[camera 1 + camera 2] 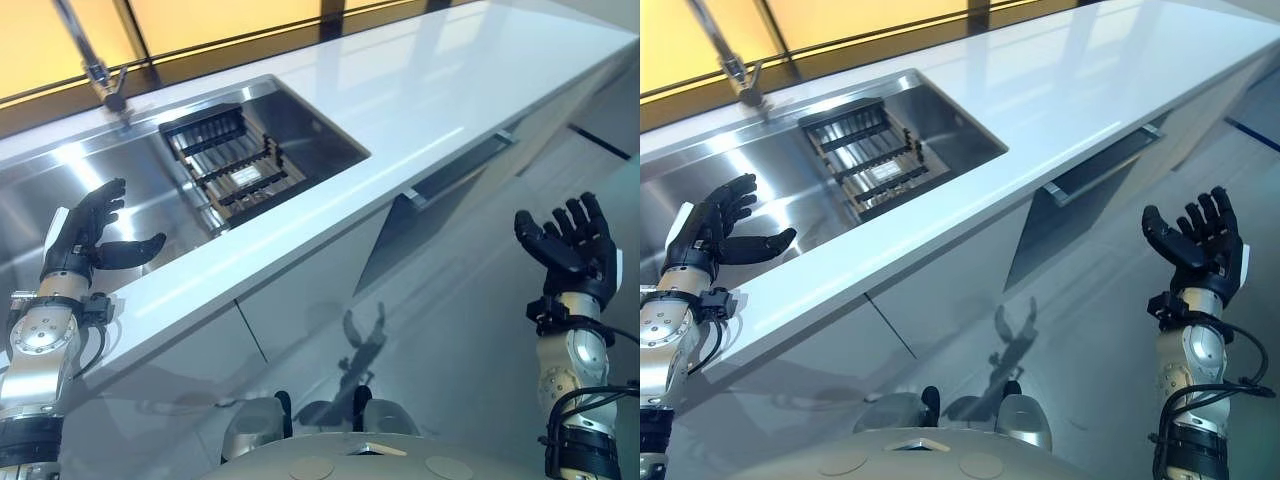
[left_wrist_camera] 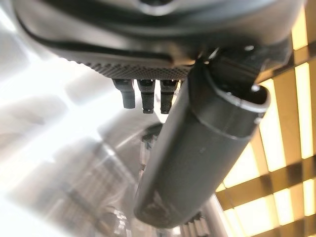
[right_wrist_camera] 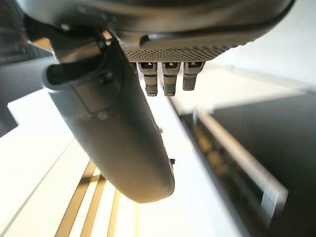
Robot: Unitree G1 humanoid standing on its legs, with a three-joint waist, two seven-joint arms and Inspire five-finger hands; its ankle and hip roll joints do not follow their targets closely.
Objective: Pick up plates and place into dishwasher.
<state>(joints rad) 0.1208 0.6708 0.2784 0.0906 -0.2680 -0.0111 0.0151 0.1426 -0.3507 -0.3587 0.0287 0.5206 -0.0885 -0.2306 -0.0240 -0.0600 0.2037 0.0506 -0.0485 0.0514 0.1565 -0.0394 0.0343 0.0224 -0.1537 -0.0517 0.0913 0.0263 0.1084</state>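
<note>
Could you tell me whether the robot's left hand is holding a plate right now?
No, the left hand hangs open over the sink with straight fingers and nothing in it.

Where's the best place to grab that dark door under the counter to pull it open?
Probably the silver bar handle along the top edge of the dark door. It runs level and stands off the panel, so the open right hand could hook over it from the front.

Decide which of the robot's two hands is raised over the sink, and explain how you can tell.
The left hand: it hovers open above the steel sink, near the rack. The right hand is open too, but off the counter, over the floor.
</note>
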